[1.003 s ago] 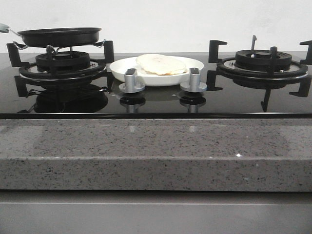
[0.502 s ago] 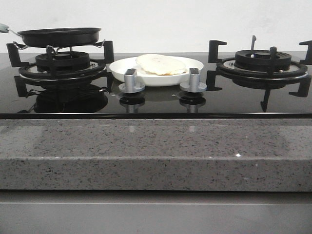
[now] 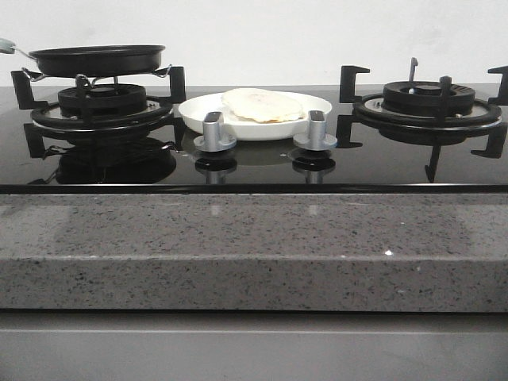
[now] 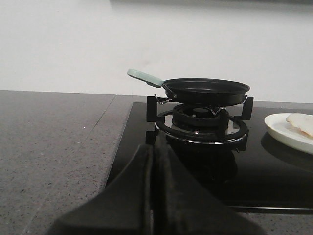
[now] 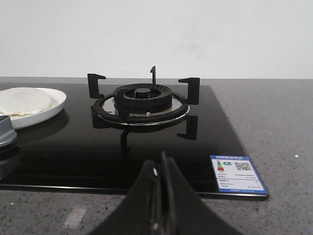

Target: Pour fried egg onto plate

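Front view, fried egg (image 3: 262, 105) on plate (image 3: 198, 115)

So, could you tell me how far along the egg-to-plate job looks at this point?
It looks done: the fried egg lies on the plate, and the black pan sits on the left burner. Nothing is in hand; the left gripper and right gripper are shut on nothing. Nothing seems left.

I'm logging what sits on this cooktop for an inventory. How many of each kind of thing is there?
Black gas burners with pan supports: 2
Silver metal control knobs: 2
Black round frying pan: 1
Glossy white round plate: 1
White fried egg: 1
Total: 7
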You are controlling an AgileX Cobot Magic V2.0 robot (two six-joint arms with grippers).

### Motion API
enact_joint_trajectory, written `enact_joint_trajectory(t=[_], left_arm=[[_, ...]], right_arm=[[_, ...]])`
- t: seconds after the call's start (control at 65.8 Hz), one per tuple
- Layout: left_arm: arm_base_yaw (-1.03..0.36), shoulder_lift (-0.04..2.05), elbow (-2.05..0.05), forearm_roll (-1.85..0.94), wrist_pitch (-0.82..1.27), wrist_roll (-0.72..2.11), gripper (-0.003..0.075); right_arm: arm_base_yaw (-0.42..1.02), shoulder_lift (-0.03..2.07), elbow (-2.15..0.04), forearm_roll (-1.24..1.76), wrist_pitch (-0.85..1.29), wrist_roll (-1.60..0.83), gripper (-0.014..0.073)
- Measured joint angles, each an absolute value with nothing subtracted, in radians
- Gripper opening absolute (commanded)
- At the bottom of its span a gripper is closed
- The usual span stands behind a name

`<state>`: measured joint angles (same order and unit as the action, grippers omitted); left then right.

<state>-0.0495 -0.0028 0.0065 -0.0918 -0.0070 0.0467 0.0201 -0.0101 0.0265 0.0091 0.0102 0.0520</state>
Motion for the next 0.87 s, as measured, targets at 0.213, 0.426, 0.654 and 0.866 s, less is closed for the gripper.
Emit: enact_joint_trajectory(t=[0.213,0.426,0.654,0.866], left_arm=[[-0.050,-0.003,0.006,-0.092,-0.007,0.048,-0.0020],[-0.050,-0.003,0.006,-0.092,-0.007,0.048,-0.0020],[-0.050,-0.003,0.006,-0.092,-0.007,0.048,-0.0020],[-0.050,-0.003,0.006,-0.092,-0.007,0.048,-0.0020]], right_arm=[[0.020,-0.010,0.027,0.000,0.039,0.061,-0.0067],[0.020,-0.010,0.027,0.000,0.039,0.063,-0.0067],[0.020,-0.010,0.027,0.000,0.039,0.063,-0.0067],[0.020,-0.010,0.027,0.000,0.039,0.064,-0.0067]])
